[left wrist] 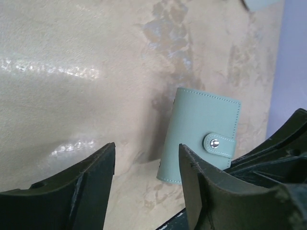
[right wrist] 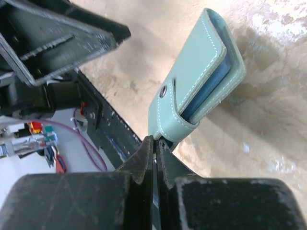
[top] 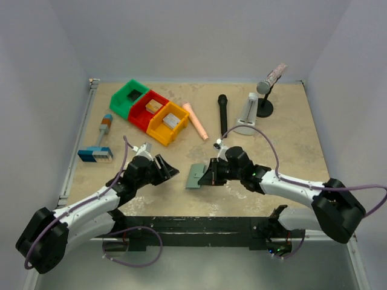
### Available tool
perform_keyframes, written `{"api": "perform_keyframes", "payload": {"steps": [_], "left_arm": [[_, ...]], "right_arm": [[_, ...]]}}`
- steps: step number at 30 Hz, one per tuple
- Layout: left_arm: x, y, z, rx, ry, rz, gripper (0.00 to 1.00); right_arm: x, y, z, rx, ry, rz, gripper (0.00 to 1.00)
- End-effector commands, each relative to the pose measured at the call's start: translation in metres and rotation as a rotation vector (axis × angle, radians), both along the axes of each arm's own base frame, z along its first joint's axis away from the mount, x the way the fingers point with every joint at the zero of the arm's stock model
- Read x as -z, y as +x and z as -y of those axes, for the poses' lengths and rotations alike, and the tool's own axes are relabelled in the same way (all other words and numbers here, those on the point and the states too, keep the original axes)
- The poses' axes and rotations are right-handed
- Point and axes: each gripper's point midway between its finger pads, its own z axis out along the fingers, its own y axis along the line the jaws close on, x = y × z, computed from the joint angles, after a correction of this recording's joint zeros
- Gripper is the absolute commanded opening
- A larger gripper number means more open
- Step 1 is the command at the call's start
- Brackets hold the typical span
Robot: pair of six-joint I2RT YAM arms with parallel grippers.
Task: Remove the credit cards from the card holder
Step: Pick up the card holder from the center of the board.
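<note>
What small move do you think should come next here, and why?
Probably the left gripper should ease forward and close on the free edge of the card holder. The right gripper is shut on its corner by the snap strap, which looks fastened, and holds it up. The left gripper is open and faces it.

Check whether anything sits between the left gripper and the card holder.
Nothing visible does: only bare table lies between the open left gripper and the card holder, which the right gripper pinches at its edge. Its snap strap is fastened, though, so the holder is closed.
</note>
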Motion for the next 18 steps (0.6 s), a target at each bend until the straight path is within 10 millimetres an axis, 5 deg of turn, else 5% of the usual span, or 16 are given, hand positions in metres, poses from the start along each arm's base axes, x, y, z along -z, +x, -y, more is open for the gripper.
{"api": "perform_keyframes", "payload": {"steps": [1,9,14,18], "left_arm": [[-0.029,0.007,-0.001,-0.018,-0.057,0.108,0.62],[-0.066,0.001,0.014,0.056,-0.183,0.183,0.77],[-0.107,-0.009,0.034,0.182,-0.342,0.300,0.81],[-0.142,-0.019,0.038,0.238,-0.469,0.425,1.00]], "right_arm": [[-0.031,-0.003,0.012,-0.044,-0.034,0.099,0.00],[-0.093,-0.018,0.025,-0.095,0.016,0.211,0.00],[-0.133,-0.033,0.028,-0.147,0.090,0.271,0.00],[-0.156,-0.044,0.031,-0.189,0.130,0.310,0.00]]}}
